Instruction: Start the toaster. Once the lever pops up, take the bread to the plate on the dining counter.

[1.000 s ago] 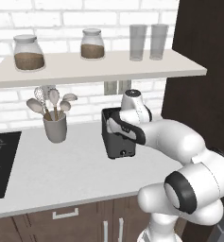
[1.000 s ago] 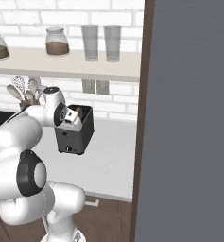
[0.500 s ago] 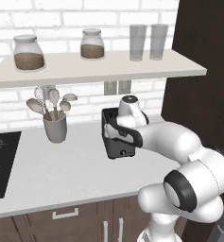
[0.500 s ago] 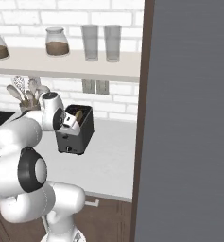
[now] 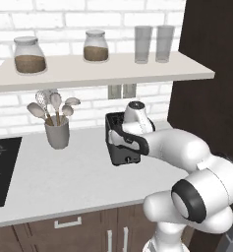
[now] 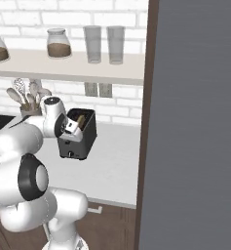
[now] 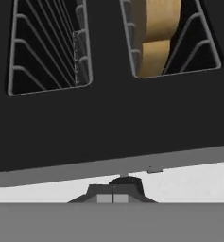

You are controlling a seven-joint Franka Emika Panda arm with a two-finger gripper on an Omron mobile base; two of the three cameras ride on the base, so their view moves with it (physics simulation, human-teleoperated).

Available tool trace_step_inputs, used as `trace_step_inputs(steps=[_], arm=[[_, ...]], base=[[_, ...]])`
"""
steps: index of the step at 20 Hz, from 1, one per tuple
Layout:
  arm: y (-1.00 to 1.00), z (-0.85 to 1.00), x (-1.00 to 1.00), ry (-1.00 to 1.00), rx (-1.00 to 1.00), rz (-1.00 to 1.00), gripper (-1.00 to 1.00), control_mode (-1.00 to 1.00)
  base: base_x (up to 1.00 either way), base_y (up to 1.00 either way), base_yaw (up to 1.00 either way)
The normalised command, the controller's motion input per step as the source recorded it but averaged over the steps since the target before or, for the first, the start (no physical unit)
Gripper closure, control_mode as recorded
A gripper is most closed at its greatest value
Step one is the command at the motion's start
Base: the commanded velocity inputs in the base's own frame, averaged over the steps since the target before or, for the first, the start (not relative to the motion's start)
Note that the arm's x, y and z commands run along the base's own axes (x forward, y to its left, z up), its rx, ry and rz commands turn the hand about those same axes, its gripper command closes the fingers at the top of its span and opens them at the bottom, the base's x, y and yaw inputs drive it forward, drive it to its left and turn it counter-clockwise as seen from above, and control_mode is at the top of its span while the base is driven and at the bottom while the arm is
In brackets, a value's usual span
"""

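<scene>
The toaster stands upright on the pale grey surface, near the white brick back wall and to the right of a grey utensil cup holding spoons and a whisk. A black hob sits at the left end of the same surface.

The hand is at the toaster, low against its front upper edge, with the white arm reaching in from the lower right in the left base view. In the right base view the hand sits at the toaster's near top corner. In the hand view the fingers appear pressed together, with only a thin seam between the 2 tips, gripping nothing visible.

The hand view looks down into the toaster's 2 slots. The bread stands in 1 slot, the right one in that view; the other slot shows only wire guides. The bread's edge is just visible in the slot in the right base view.

A shelf above carries 2 jars with brown contents and 2 clear glasses.
</scene>
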Motion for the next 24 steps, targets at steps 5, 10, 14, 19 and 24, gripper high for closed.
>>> trace_step_inputs(steps=[5,10,14,19,24], arm=[[-0.22,-1.00,-0.74,-0.04,0.00,-0.03,1.00,-1.00],[-0.29,-1.00,-0.63,-0.06,0.00,-0.03,1.00,-1.00],[-0.16,-0.91,-0.47,-0.09,0.00,-0.01,1.00,-1.00],[-0.01,-0.13,-0.50,-0.19,0.00,0.00,1.00,-1.00],[0.00,0.58,-0.44,-0.23,0.00,0.00,1.00,-1.00]], base=[[0.00,0.00,0.00],[0.00,0.00,0.00],[0.00,0.00,0.00],[0.00,0.00,0.00],[0.00,0.00,0.00]])
